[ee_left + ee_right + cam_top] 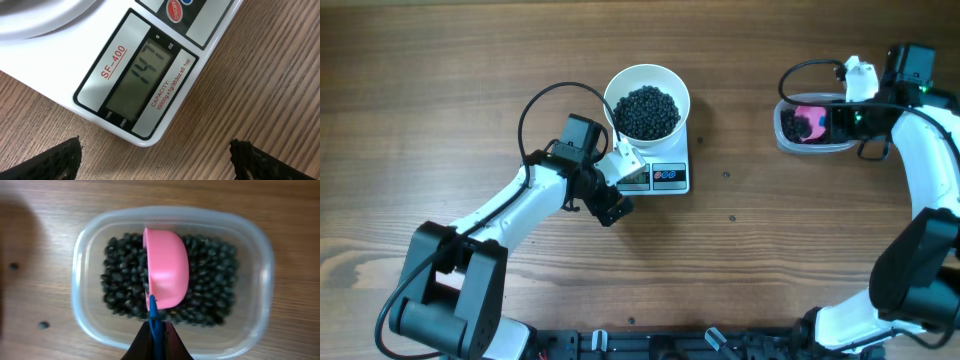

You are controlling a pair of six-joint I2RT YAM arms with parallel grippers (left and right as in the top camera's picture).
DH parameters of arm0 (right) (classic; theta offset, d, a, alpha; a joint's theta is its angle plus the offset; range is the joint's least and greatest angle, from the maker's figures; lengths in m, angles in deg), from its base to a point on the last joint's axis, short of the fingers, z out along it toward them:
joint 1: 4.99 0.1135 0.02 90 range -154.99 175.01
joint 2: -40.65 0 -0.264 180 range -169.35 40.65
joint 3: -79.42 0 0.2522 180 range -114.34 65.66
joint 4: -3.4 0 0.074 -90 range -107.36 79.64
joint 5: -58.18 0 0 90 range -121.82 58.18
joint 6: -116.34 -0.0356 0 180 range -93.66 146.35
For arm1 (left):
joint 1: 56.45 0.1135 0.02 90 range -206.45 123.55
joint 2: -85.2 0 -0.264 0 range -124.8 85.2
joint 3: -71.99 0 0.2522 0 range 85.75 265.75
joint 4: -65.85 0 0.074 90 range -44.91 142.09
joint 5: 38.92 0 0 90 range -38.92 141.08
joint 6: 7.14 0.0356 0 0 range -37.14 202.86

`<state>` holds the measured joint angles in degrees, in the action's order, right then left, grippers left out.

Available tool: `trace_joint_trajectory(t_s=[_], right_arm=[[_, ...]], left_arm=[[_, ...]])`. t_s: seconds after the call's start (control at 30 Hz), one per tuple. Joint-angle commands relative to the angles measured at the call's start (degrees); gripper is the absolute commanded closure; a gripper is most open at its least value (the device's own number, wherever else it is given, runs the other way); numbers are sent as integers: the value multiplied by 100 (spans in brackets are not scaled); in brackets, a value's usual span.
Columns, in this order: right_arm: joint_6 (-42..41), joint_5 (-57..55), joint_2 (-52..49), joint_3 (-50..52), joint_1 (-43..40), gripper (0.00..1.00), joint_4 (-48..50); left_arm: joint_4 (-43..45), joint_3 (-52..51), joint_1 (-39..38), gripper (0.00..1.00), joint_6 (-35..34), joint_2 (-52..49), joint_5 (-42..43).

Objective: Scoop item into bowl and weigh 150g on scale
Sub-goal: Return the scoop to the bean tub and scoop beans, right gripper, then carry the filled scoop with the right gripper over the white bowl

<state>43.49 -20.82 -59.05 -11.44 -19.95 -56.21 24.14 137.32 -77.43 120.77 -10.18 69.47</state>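
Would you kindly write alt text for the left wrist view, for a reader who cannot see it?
A white kitchen scale marked SF-400 fills the view, its grey display reading 147 g. The edge of the white bowl shows at top left, and the two black fingertips of the left gripper stand wide apart at the bottom edge, over the wooden table.

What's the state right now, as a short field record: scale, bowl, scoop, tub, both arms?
scale: display reads 147, just under 150
bowl: white, on the scale, holding black beans
tub: clear, far right, more beans inside
scoop: pink, blue handle, in the tub over the beans
left fingers: open, empty, hovering at the scale's display corner
right fingers: shut on the scoop's handle
stray beans: two on the table between scale and tub
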Motion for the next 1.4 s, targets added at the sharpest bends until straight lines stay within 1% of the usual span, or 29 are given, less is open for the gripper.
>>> trace_joint_trajectory(t_s=[0.0,0.07,0.23,0.4,0.43,0.5,0.53,0.7,0.93,1.03,1.17,1.27,1.37], right_arm=[[431,-629,575,-149,-2,96,157],[358,-623,686,-149,-2,96,144],[160,-42,728,-149,-2,96,144],[57,-39,728,-149,-2,96,122],[-94,-39,728,-149,-2,96,122],[-234,376,728,-149,-48,96,125],[-234,675,728,-149,-107,96,120],[-275,1368,728,-149,-413,96,-15],[-210,1530,728,-149,-457,96,-151],[227,2264,730,-149,-457,96,-85],[234,3204,734,-149,-446,96,103],[111,4113,737,-149,-348,96,483],[-326,4358,737,-149,-17,96,988]], left_arm=[[13,-26,-4,1,87,-44,109],[13,-26,-4,0,87,-44,109],[13,-26,-4,0,90,-44,109],[13,-26,-2,0,87,-44,109],[13,-26,-4,0,90,-44,109],[13,-26,-4,0,90,-44,109],[13,-26,-4,0,87,-44,109],[13,-26,-4,0,87,-44,109],[13,-26,-4,0,87,-44,109],[13,-26,-2,0,90,-44,109],[13,-26,-2,0,87,-44,109],[13,-26,-4,0,87,-44,109],[13,-26,-4,0,87,-44,109]])
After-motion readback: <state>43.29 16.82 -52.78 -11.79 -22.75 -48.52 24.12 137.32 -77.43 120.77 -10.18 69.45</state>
